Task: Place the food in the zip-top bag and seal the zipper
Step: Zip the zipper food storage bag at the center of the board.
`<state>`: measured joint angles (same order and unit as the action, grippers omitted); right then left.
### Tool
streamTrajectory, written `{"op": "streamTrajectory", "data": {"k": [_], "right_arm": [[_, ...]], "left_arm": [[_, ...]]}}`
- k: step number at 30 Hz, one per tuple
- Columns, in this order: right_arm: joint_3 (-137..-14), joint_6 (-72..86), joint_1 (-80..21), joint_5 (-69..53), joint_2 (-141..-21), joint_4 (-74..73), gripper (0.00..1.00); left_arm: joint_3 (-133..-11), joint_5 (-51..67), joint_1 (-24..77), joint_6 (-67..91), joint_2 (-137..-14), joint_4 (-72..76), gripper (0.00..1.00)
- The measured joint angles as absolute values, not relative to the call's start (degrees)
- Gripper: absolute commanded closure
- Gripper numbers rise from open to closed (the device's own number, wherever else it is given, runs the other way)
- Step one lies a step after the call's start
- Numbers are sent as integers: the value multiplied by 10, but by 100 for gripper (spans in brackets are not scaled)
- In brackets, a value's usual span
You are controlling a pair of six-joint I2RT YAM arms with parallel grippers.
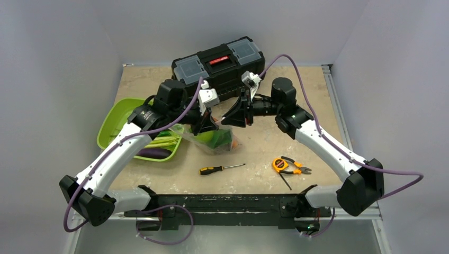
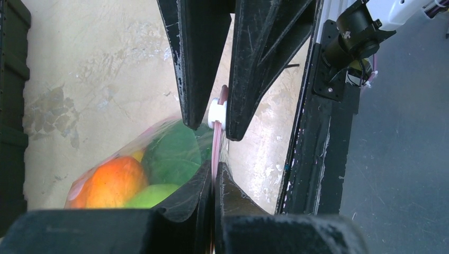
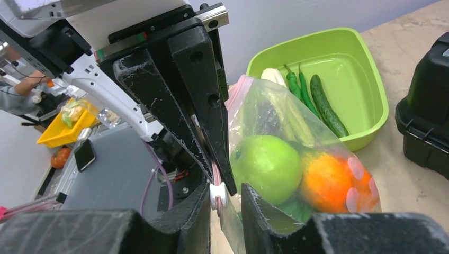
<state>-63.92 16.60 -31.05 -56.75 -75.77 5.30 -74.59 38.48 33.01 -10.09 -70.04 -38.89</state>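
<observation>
Beige bench [image 1: 265, 153]: the zip-top bag [image 1: 214, 142] of food [image 3: 267, 164] sags toward me, its zipper [image 2: 216, 145] running left to right along the far edge. My left gripper's [image 2: 214, 170] jaws clench it and my right gripper's [image 3: 225, 190] jaws are still slightly open around its white slider. Black toolbox [image 1: 222, 66] behind.

Overhead; wrist close-ups apparently sharing bag [image 3: 296, 100]

Toolbox [image 1: 219, 66] walls the far side, green tray [image 1: 114, 119] the left — open tabletop [image 1: 320, 84] lies to the right.

The clear bag [image 3: 275, 106] holds a green apple [image 3: 266, 161], an orange [image 3: 326, 180] and other food; its pink zipper [image 2: 214, 151] carries a white slider [image 2: 217, 112].
</observation>
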Motion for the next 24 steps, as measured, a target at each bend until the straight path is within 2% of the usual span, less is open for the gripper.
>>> {"op": "streamTrajectory", "data": {"k": [6, 10, 14, 24], "right_arm": [[-640, 157, -310, -566, -758, 50, 72], [-643, 154, -310, -567, -758, 48, 82], [-650, 147, -311, -571, -758, 41, 100], [-668, 119, -323, -567, -759, 8, 99]], "left_arm": [[-749, 392, 330, -101, -705, -392, 100], [-755, 397, 330, -102, -709, -402, 100], [-757, 401, 330, -102, -711, -406, 100], [-776, 409, 327, -102, -721, -430, 100]]}}
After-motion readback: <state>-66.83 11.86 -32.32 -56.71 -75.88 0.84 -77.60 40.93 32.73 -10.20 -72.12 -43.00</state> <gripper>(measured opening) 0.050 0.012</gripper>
